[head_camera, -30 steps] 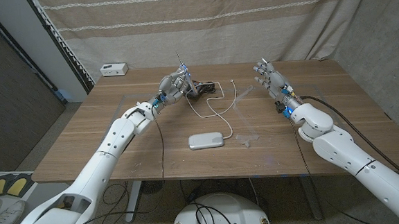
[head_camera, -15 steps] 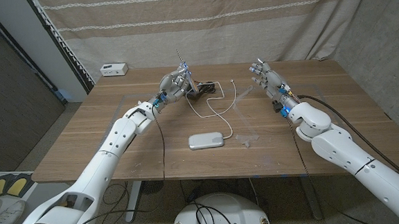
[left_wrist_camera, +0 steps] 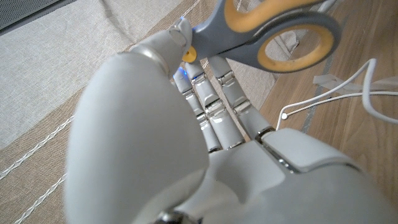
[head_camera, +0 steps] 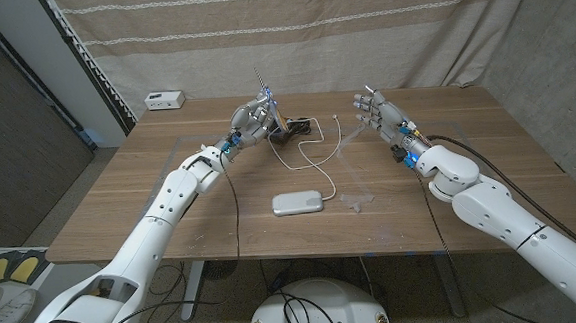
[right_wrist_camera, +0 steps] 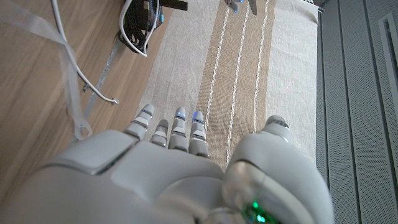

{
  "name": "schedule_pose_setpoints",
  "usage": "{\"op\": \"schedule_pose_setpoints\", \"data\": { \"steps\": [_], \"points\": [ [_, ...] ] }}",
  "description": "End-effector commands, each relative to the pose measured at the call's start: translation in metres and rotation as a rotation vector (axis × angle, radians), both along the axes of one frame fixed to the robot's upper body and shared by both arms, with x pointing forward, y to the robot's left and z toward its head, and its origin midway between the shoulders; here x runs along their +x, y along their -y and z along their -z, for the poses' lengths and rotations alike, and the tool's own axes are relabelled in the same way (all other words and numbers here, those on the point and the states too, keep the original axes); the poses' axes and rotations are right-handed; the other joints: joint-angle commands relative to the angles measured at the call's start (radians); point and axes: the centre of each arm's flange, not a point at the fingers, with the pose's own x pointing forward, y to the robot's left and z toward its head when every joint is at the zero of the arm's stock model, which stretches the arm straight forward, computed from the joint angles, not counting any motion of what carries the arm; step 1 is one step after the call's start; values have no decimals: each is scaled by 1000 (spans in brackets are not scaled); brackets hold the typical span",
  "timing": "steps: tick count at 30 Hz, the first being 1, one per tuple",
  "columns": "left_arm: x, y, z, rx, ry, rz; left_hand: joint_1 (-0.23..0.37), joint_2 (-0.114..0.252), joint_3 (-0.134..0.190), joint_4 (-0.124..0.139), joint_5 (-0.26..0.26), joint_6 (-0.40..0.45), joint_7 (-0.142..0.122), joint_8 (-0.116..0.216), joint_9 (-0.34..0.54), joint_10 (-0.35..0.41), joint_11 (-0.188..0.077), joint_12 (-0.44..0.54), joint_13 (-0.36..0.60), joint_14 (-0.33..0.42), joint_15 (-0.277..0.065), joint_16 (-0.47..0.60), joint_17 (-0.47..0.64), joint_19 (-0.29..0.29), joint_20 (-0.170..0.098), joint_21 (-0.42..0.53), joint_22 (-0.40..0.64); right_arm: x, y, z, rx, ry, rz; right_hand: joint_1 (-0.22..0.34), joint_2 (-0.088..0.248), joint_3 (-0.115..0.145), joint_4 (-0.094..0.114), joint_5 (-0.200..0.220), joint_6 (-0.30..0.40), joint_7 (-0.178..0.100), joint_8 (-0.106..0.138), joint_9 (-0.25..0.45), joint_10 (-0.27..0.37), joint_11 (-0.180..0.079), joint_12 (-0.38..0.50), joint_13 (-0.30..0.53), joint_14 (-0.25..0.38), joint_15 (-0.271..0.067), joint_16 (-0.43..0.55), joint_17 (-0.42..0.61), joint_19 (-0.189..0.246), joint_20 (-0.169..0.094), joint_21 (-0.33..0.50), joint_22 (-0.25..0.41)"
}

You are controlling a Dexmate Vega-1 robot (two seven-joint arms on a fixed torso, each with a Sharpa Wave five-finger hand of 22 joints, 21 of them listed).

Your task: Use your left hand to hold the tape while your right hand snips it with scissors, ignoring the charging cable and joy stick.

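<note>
Your left hand (head_camera: 250, 119), raised above the table's far middle, grasps the scissors (head_camera: 268, 101) with the blades pointing up; the left wrist view shows the grey-and-yellow handles (left_wrist_camera: 273, 34) at its fingertips. Your right hand (head_camera: 378, 111), at about 3 o'clock from the left, is released, fingers spread and holding nothing, lifted off the wooden table (head_camera: 150, 190). Clear tape (head_camera: 353, 200) lies as a crumpled strip on the table near the front edge, at about 5 o'clock from the scissors. White charging cable (head_camera: 312, 145) loops between your hands, beside a small black object (head_camera: 293, 131). White flat device (head_camera: 300, 202) rests left of the tape. White box (head_camera: 164, 100) sits at the far left corner.
</note>
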Motion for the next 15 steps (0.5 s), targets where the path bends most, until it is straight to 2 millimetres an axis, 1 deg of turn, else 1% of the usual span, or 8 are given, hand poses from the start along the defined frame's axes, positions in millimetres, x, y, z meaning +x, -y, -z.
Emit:
{"op": "schedule_pose_setpoints", "data": {
  "steps": [1,2,5,7,10,12,13,15],
  "points": [
    [0,3,2,-22,14,17,87,90,14,7,3,4,1,-3,3,1,-7,3,0,44,-31,3,12,-5,-137,10,4,-3,-8,-2,-43,-31,-38,17,8,2,-4,-3,32,10,8,4,10,40,-4,-2,11,23,1,1,15,42,5,1],
    [0,3,2,-23,14,17,86,90,13,7,3,4,1,-3,3,0,-7,2,0,44,-31,3,12,-5,-136,10,4,-3,-8,-2,-44,-31,-38,20,10,3,-5,-4,41,15,10,4,12,42,-4,-3,13,26,1,0,17,48,4,0],
    [1,4,4,-30,18,26,87,91,14,7,3,5,1,-3,2,2,-4,3,1,44,-31,3,13,-5,-136,10,4,-2,-11,-5,-76,-29,-37,32,16,9,-10,-5,63,18,15,5,3,46,-12,-4,13,32,-1,0,19,55,3,0],
    [2,4,4,-31,23,31,86,91,14,7,3,6,1,-3,2,2,-5,4,1,44,-31,3,13,-5,-135,11,4,-1,-12,-6,-82,-27,-43,43,19,14,-15,-5,67,10,15,5,-7,46,-18,-5,12,33,-2,0,21,55,2,0],
    [5,4,5,-27,33,40,86,91,14,7,3,3,2,-4,1,1,-5,3,1,44,-31,2,13,-5,-136,11,5,-1,-15,-8,-90,-26,-48,57,22,20,-22,-6,86,9,20,5,-15,42,-24,-6,8,34,-4,0,21,55,0,0],
    [6,5,6,-28,30,49,87,90,14,7,3,1,6,-5,0,0,-5,2,0,44,-31,2,13,-6,-136,12,4,-1,-17,-8,-91,-28,-54,71,24,26,-29,-7,103,23,24,5,-19,44,-28,-6,7,34,-4,-1,21,55,-2,0],
    [6,6,6,-31,27,53,87,91,14,7,3,1,6,-5,0,0,-1,2,0,43,-31,2,13,-6,-136,12,4,-1,-17,-8,-90,-29,-59,73,25,28,-30,-7,104,25,24,5,-21,44,-30,-7,7,35,-4,-1,21,55,-2,0],
    [7,7,7,-34,25,61,87,91,14,7,3,1,6,-5,-1,1,-3,2,0,44,-31,2,13,-6,-136,12,4,0,-19,-8,-87,-31,-66,78,26,30,-33,-7,106,27,23,6,-25,45,-32,-7,5,35,-5,-1,22,56,-2,0]
  ]
}}
